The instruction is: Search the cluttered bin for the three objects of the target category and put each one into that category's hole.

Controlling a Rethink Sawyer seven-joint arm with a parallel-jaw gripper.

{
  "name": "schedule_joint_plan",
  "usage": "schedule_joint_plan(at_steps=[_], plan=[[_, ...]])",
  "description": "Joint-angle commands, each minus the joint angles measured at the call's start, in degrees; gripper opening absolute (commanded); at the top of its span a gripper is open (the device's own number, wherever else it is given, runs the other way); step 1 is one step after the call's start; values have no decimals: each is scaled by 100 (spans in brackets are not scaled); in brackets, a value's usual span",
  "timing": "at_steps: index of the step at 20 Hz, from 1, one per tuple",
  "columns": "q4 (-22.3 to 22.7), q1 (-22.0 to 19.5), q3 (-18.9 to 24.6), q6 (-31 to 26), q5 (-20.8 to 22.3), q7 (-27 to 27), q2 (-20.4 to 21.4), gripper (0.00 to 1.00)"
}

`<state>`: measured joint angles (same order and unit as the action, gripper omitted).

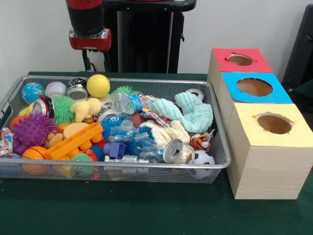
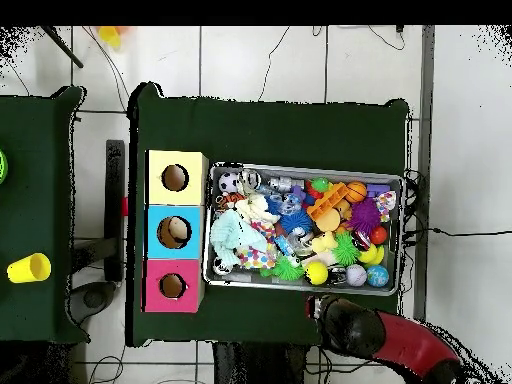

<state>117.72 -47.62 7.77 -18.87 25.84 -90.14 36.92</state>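
One arm [image 1: 88,24] behind crammed bin [image 1: 117,165]

- The silver mesh bin [image 1: 146,84] is seen.
- The tiger toy [image 1: 200,142] is striped orange and black.
- The plush toy [image 1: 85,108] is coloured pale yellow.
- The hole [image 1: 240,59] is framed in red.

Red-and-black cylindrical arm [image 1: 89,24] with red collar, on black pedestal [image 1: 144,36].

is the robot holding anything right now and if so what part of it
No, it is holding nothing. The red and black arm sits drawn back behind the silver wire mesh bin, and its gripper is open and empty.
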Motion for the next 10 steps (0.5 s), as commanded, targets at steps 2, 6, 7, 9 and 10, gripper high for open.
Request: schedule_joint_plan(at_steps=[2, 6, 7, 9, 10], plan=[[-1221, -125, 154, 811, 617, -179, -1275, 100], [-1425, -214, 178, 874, 794, -105, -1266, 100], [-1444, -259, 224, 809, 821, -41, -1200, 100], [-1496, -268, 223, 659, 831, -2, -1113, 100], [-1538, -294, 256, 653, 856, 17, -1111, 100]])
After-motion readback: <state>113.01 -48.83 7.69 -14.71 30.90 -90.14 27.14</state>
